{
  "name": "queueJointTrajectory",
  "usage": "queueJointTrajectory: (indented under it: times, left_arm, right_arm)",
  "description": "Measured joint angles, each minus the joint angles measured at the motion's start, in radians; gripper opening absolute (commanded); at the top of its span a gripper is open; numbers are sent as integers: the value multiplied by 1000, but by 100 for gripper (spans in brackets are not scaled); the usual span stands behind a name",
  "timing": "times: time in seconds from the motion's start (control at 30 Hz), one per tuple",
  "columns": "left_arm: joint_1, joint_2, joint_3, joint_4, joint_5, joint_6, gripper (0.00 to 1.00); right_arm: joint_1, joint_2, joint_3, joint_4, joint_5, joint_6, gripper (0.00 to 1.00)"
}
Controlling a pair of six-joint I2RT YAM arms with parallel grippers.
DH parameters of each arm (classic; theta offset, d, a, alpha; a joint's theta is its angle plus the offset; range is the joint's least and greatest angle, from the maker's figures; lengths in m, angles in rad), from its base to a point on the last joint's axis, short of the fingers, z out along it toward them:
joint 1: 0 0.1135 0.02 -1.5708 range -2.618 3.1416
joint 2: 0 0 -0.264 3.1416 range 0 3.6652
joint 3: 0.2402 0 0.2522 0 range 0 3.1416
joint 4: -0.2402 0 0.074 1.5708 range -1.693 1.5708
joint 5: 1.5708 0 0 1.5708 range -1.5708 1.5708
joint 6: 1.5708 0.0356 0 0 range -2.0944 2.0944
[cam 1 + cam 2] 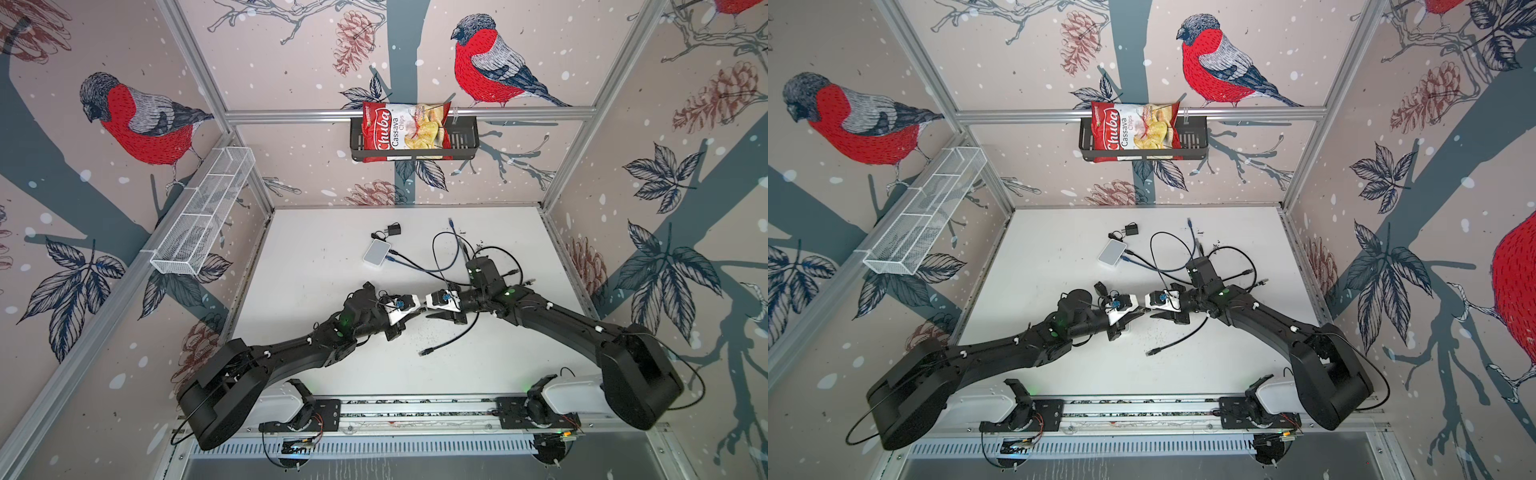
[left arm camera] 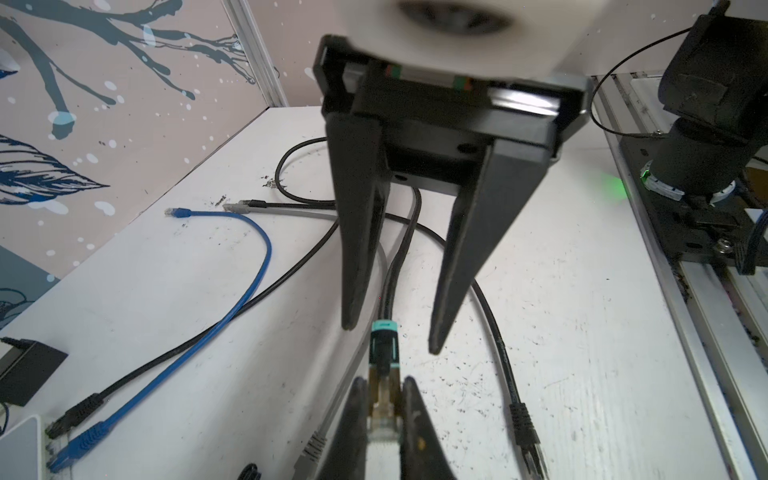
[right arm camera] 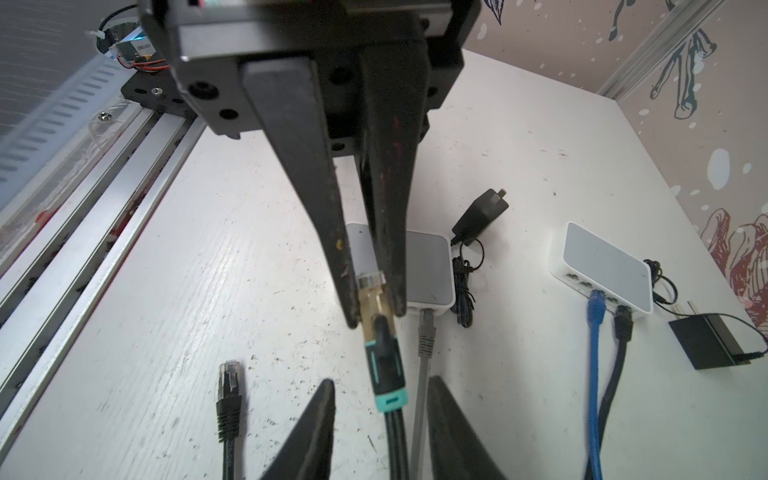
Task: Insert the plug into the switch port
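Observation:
The plug (image 2: 383,388) is a clear, gold-tinted connector with a black and teal boot (image 3: 386,374). My left gripper (image 2: 384,380) is shut on it well above the table, mid-table in both top views (image 1: 417,312). A white switch (image 3: 430,266) lies right behind that gripper, with a grey cable in one port. Another white switch (image 1: 376,251) sits further back with a blue and a black cable plugged in. My right gripper (image 3: 382,380) faces the left one tip to tip and is open. The plug's black cable runs between its fingers (image 3: 320,415) untouched.
A loose black plug (image 3: 228,386) on its cable (image 1: 453,338) lies near the front. Black power adapters (image 3: 706,345) (image 3: 480,216) sit beside the switches. Blue and black cables (image 2: 249,270) loop over the back of the table. The arms' metal rail (image 1: 415,409) runs along the front edge.

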State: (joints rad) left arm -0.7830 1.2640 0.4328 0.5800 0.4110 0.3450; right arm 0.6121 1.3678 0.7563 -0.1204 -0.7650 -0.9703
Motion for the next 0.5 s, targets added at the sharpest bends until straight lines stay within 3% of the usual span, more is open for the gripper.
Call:
queueJointTrajectory:
  times: [0.5]
  left_arm:
    - [-6,-18,-16,6,-15,73,0]
  right_arm:
    - [13,36,40,-48,-20,-56,3]
